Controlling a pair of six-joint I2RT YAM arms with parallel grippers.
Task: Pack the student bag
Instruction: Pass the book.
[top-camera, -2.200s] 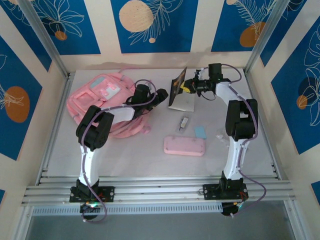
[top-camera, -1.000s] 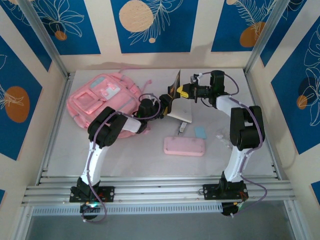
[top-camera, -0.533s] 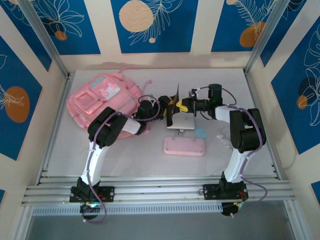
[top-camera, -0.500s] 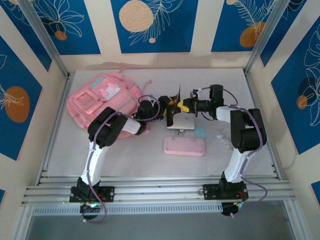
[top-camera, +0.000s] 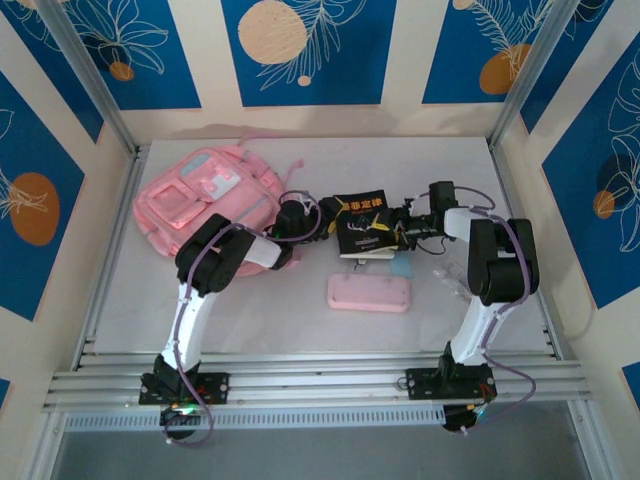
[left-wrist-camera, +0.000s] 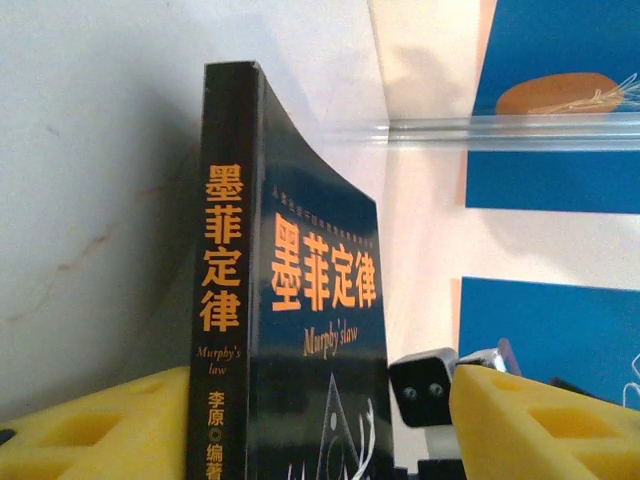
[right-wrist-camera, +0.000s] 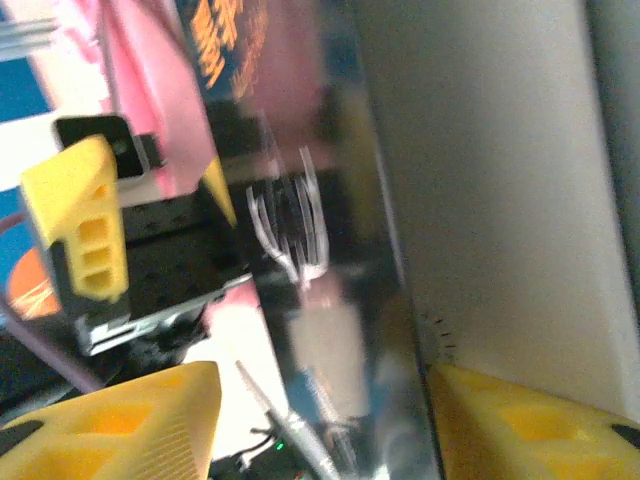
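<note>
The student bag (top-camera: 190, 205), pink with a pale blue front panel, lies at the back left of the table. A black book (top-camera: 362, 225) with orange lettering lies cover up between both grippers, to the right of the bag. My left gripper (top-camera: 325, 222) is at the book's left side. In the left wrist view the book (left-wrist-camera: 300, 330) stands between the yellow fingers (left-wrist-camera: 100, 430); its spine meets the left finger and a gap shows at the right one, so my left gripper (left-wrist-camera: 320, 440) is open. My right gripper (top-camera: 405, 228) (right-wrist-camera: 320, 430) is open around the blurred book (right-wrist-camera: 340, 330).
A flat pink pencil case (top-camera: 369, 293) lies in front of the book. A small blue eraser (top-camera: 402, 268) and a clear object (top-camera: 445, 270) lie near the right arm. A white edge (top-camera: 365, 253) shows under the book. Aluminium rails run along the table's edges.
The book has gone from standing on edge to cover up. My right gripper has let go of it and moved lower and toward the front. My left gripper's jaws have narrowed around it.
</note>
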